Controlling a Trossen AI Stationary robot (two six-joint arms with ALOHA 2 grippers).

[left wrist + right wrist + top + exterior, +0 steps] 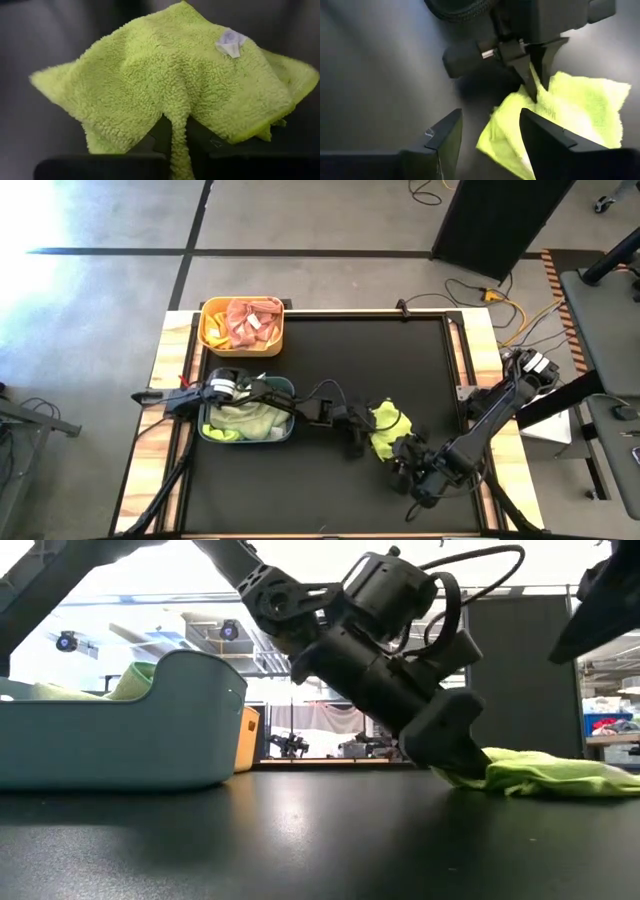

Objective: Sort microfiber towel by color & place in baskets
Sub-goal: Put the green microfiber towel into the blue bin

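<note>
Here I see my left gripper (358,430) reaching low across the black table (330,350), tilted down, its fingers pinched on a fold of the lime-green towel (388,428) lying flat there. My right gripper (490,132) hovers just beside that towel, fingers spread apart. To the left, the blue-grey basket (245,430) holds green cloth and the yellow-orange basket (213,338) holds pinkish cloth.
</note>
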